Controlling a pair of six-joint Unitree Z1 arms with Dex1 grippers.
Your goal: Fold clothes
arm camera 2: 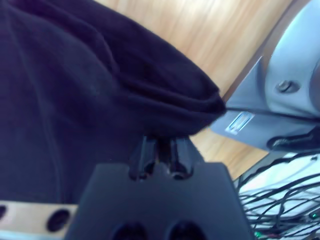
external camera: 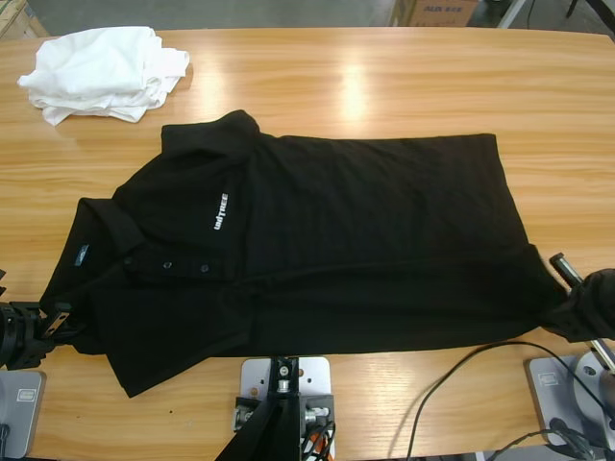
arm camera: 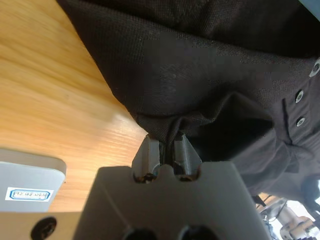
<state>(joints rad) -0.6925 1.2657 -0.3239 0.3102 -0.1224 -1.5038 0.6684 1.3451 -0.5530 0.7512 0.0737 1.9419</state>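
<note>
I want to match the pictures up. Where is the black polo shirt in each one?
High view: the black short-sleeved polo shirt lies spread across the middle.
Left wrist view: fills the top and right, pinched by the left pincer.
Right wrist view: fills the left.
Shared landmark: the wooden table.

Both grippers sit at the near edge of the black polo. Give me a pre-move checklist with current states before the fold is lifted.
1. Left gripper clamped on black polo shirt fabric: ok, cloth pinched between the jaws.
2. Right gripper clamped on the hem corner: ok, jaws closed on fabric.
3. Shirt spread flat, logo up: ok, though the near sleeve is partly bunched.
4. White garments clear of the shirt: ok, apart at the far corner.
5. Black cable clear of the right arm's path: cannot tell.
</note>
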